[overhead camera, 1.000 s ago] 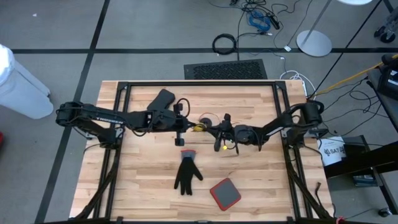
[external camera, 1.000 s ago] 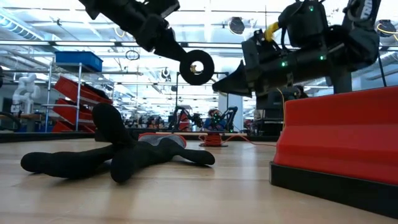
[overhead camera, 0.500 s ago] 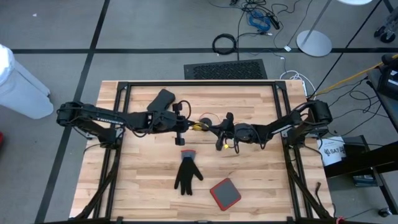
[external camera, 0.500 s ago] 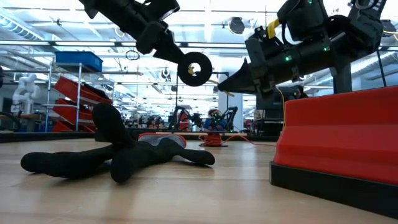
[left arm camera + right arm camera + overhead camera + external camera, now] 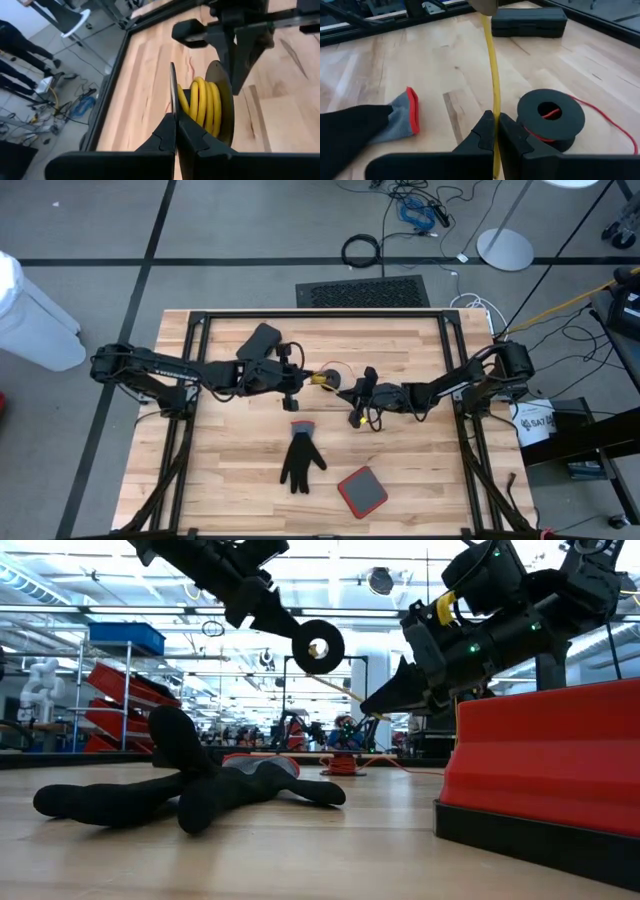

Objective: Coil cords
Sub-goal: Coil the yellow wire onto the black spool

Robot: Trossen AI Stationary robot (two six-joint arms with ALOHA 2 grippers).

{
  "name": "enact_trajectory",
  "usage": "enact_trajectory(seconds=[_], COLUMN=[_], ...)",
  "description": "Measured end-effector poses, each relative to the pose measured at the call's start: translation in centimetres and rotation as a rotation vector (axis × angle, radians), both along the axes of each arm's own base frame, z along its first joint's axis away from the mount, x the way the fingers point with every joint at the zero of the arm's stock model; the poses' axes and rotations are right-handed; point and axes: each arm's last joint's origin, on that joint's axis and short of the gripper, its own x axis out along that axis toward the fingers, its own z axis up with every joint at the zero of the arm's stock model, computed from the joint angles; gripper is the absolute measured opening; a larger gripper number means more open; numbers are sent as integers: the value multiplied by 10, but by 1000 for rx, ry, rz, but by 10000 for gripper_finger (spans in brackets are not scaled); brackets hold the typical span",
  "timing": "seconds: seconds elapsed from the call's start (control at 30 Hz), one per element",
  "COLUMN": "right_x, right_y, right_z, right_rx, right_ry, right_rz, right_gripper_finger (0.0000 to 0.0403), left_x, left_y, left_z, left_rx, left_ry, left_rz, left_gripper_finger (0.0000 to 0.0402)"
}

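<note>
A black round puck (image 5: 318,646) wound with yellow cord (image 5: 202,107) hangs in the air over the middle of the table, with my left gripper (image 5: 306,381) shut on it. One strand of that cord (image 5: 345,690) runs from the puck down to my right gripper (image 5: 372,708), which is shut on it just right of the puck (image 5: 323,378). A second black puck (image 5: 550,117) with thin red cord lies flat on the table beyond the right gripper. My left gripper pinches the rim of one flat side disc of the puck (image 5: 172,97) between its two fingers. The fingers come from the table's left, slanting a little down. The puck is lifted clear and stands on edge, its hole level. My right gripper pinches a single strand of the yellow cord (image 5: 494,107) between its two fingers. The fingers come from the table's right, slanting down, and the strand lies along them. From the fingertips it runs straight and taut up to the puck.
A black glove with a red cuff (image 5: 300,460) lies near the front middle, and a red and black pad (image 5: 362,491) to its right. A black case (image 5: 260,338) lies at the back left. In the low view the pad (image 5: 545,770) stands close on the right.
My right gripper has tipped its fingers down, sunk a little and drawn back toward the table's right edge with the cord. A straight strand now shows between it and the puck. My left gripper has turned slightly and kept the puck in place.
</note>
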Motion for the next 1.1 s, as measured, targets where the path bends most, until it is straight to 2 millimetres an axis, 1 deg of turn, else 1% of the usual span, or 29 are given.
enact_trajectory(seconds=[0.33,0.47,0.67,0.8,0.93,1.1], right_x=[1,1,1,3,8,18], right_y=[-1,-3,-4,-4,-3,-2], right_z=[2,2,5,11,20,32], right_rx=[-2,-3,-5,-3,1,-9], right_ry=[-25,-25,-46,-79,-109,-127], right_rz=[-5,-13,-15,-9,18,30], right_gripper_finger=[0,0,0,0,0,0], left_x=[-5,-5,-5,0,8,21], left_y=[-1,-2,-2,-2,1,4], left_z=[-9,-10,-13,-24,-38,-45], left_rx=[-40,-71,-73,-46,23,95], left_ry=[107,111,133,177,210,141], left_rz=[-44,-66,-66,-53,35,115], left_gripper_finger=[0,0,0,0,0,0])
